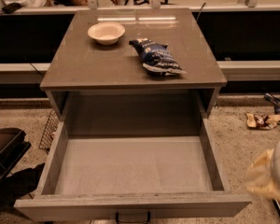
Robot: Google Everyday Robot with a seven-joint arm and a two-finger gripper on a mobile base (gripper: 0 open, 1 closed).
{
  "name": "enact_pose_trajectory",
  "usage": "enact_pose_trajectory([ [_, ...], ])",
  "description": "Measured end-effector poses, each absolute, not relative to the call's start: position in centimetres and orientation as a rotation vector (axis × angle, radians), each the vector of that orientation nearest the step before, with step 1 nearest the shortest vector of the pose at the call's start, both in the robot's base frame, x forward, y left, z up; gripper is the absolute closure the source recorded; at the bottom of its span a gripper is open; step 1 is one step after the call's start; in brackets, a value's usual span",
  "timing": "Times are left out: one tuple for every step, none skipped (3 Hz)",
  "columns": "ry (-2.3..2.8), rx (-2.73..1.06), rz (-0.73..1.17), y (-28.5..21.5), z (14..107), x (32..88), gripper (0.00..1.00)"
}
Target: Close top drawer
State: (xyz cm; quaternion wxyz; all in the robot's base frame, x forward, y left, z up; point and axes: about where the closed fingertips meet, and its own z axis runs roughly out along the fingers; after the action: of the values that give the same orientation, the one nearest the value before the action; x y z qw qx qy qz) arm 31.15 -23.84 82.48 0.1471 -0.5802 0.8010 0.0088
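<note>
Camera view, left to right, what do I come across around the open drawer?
Wire basket on the floor → white bowl → blue snack bag → the tool, low at the right edge beside the top drawer.

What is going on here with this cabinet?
The robot has to close the top drawer, which stands pulled far out and empty. Its gripper is low at the right edge, beside the drawer, away from the black handle. A white bowl and a blue snack bag lie on the cabinet top.
</note>
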Motion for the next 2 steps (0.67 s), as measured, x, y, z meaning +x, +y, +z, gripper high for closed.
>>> enact_pose_trajectory([
  [2.321, -1.692, 0.077, -23.6, 79.1, 26.2, 1.0],
  [2.347, -1.765, 0.125, -22.9, 75.2, 22.3, 1.0],
])
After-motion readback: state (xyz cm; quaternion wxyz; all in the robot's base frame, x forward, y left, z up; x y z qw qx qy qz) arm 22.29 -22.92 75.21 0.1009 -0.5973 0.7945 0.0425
